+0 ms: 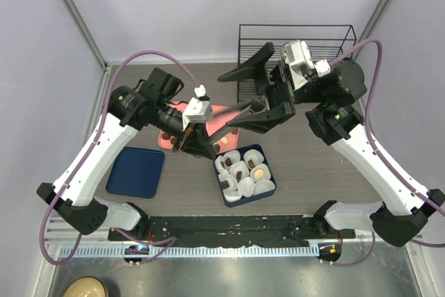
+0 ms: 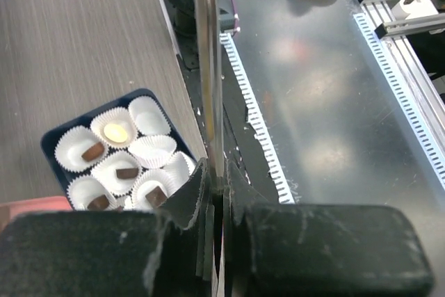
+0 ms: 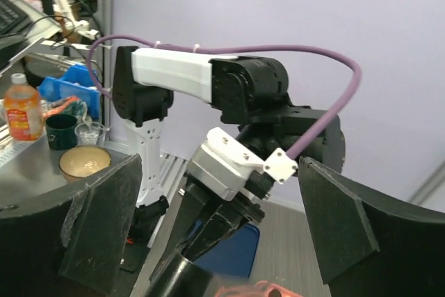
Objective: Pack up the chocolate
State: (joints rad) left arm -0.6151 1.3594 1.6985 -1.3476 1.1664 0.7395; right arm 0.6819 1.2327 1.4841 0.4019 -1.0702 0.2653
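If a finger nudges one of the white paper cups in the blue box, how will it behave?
Probably light and floppy: the paper cups have thin crinkled walls, so a nudge likely crumples them. Packed tight in the blue box, they probably won't tip.

One blue box (image 2: 47, 141) with nine white paper cups (image 2: 149, 116) visible, five holding chocolate pieces (image 2: 115, 131); one blue tray (image 1: 135, 172) at nine o'clock

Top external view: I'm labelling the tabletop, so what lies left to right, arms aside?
Blue lid → red tray → blue box of paper cups → wire rack.
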